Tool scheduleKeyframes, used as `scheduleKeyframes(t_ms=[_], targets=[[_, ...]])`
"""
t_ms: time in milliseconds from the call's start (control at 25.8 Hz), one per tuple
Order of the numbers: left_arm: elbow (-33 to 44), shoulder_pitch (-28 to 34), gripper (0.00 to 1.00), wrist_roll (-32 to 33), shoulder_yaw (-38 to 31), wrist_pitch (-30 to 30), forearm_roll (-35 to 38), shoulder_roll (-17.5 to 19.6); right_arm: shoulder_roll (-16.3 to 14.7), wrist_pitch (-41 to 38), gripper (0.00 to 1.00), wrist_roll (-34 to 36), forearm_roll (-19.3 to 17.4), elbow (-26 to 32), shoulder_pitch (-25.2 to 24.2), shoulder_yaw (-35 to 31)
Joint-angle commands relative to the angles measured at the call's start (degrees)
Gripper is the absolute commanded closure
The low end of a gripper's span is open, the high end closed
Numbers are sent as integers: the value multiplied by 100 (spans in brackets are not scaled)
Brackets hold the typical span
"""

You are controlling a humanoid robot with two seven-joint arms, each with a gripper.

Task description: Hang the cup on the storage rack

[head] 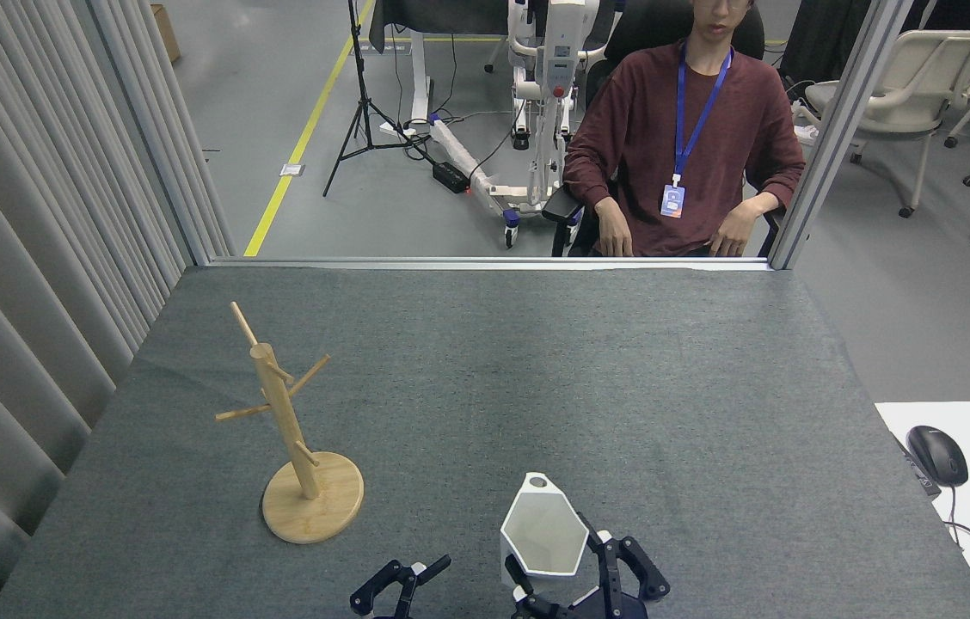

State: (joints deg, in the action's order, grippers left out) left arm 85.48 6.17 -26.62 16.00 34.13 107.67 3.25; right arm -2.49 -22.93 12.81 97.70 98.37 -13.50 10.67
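Your right gripper grasping the white cup at bottom centre, left gripper fingers spread apart beside it, storage rack lower left on grey felt table, seated person beyond, curtain at left.

A wide bench covered in dark grey felt-like cloth fills the middle of the view, its far edge trimmed with a pale metal strip. On its left part stands a light wooden mug tree: an upright round post with thin angled pegs, seated on a round disc base that rests flat on the cloth. The rest of the cloth shows only faint creases near the left edge. Just beside the bench's right edge is a white surface bearing a black computer mouse.
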Motion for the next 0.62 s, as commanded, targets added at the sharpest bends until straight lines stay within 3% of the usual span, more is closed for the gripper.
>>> scheduleKeyframes(t_ms=[0, 193, 580], targets=[[39, -19, 0, 16, 9, 41, 0, -9, 46, 184, 39, 37, 223, -73, -13, 322], [110, -168, 0, 192, 9, 287, -9, -18, 152, 342, 39, 160, 460, -205, -13, 612], [66, -265, 0, 210, 17, 410, -9, -79, 257, 360, 39, 169, 557, -257, -4, 788]])
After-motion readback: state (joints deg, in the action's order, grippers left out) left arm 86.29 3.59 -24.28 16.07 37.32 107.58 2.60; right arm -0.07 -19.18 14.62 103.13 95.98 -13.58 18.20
